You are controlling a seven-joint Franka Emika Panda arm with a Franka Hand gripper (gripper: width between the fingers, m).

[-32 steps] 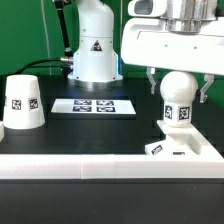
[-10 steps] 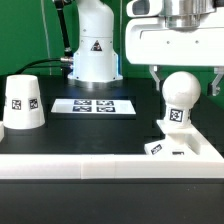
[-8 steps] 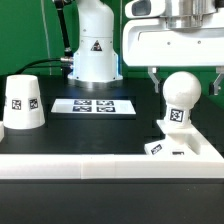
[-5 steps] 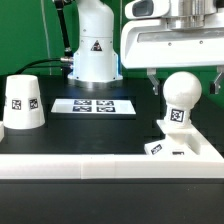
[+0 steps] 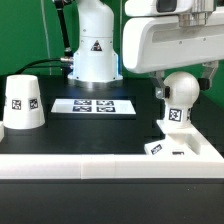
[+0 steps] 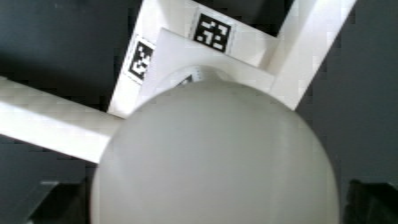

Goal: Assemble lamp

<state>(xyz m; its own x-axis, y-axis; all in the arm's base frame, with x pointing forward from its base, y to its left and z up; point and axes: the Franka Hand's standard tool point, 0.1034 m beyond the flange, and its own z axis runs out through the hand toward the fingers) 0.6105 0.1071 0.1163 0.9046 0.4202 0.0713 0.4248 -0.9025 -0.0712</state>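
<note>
The ball-shaped bulb (image 5: 181, 92) stands upright on the low white base (image 5: 185, 147) at the exterior view's right. My gripper (image 5: 182, 88) hangs over it, one finger on each side of the bulb's head, open with small gaps. In the wrist view the bulb (image 6: 217, 150) fills most of the picture. The tagged base (image 6: 214, 35) shows beyond it, and dark fingers (image 6: 64, 200) stand clear of its sides. The tapered shade (image 5: 22, 103) stands mouth down at the exterior view's left, far from the gripper.
The marker board (image 5: 95, 105) lies flat mid-table behind the parts. A long white rail (image 5: 70, 160) runs along the front. The arm's white pedestal (image 5: 92, 45) stands at the back before a green wall.
The gripper has stayed at about the height of the bulb's head, and in the last half second the hand has turned and shifted slightly left. The bulb stays on the base.
</note>
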